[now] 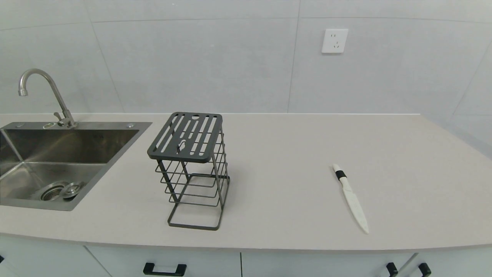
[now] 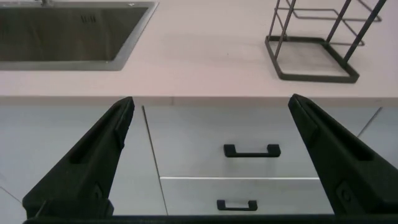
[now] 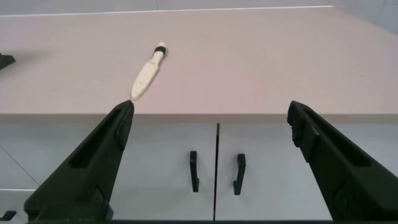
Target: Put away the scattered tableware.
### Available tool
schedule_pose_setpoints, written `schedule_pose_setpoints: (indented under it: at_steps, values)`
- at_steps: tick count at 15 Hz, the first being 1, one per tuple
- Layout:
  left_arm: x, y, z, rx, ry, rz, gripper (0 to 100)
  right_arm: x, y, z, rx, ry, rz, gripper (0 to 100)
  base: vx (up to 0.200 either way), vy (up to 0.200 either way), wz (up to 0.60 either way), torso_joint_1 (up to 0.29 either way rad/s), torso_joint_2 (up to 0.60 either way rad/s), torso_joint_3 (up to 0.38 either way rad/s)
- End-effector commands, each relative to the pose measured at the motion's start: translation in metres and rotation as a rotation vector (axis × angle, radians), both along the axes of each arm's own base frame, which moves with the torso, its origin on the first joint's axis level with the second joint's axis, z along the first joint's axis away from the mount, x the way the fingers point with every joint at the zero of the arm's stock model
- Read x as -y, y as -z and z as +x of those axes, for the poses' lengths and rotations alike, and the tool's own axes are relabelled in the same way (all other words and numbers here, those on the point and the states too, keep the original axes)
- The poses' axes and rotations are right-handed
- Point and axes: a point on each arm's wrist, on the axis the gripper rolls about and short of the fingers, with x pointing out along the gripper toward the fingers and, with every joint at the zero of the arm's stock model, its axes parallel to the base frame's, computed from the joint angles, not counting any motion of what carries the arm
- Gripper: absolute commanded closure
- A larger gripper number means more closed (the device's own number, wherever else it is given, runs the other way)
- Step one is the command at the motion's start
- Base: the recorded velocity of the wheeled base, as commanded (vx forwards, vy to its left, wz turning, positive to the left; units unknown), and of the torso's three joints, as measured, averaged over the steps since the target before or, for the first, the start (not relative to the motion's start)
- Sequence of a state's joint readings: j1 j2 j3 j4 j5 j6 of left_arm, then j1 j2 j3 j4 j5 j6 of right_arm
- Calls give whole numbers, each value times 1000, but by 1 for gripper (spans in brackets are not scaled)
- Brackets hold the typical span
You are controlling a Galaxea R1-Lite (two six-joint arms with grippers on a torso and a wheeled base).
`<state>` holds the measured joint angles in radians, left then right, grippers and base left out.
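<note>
Your knife [image 1: 350,198] lies flat on the right part of the table [image 1: 284,154], resting on nothing but the bare top. It is white with a black band near the end that points toward the back wall, and its pointed tip is turned toward the front edge, close to it. From the right wrist camera you see the same knife [image 3: 148,73] lying at a slant near the table's edge, above a pair of cupboard doors with two upright handles [image 3: 194,171].

The black wire rack [image 1: 190,169] stands upright on the table, well apart from the knife and nearer the sink [image 1: 77,126]. It has a slotted plate on top, and its rectangular foot sits close to the front edge. The sink is set into the table at your left, with a curved tap [image 1: 42,90] behind it. A white socket [image 1: 334,40] sits on the wall behind.

Your left pincer [image 2: 211,102] is spread wide and holds nothing. It hangs in front of the drawer fronts below the table, with the rack's foot [image 2: 314,59] just above and beyond it. Your right pincer [image 3: 210,107] is likewise wide apart and holds nothing, low before the cupboard doors, apart from the knife.
</note>
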<state>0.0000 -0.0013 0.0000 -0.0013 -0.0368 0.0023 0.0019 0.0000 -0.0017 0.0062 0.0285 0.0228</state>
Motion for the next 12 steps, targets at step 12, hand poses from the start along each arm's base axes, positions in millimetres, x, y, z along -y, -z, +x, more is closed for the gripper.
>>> schedule_pose_setpoints:
  at_steps: [12]
  values:
    - [0, 0, 0, -1, 0, -1, 0, 0, 0, 0, -2, -2, 0, 0, 50, -33, 0, 208, -477, -274]
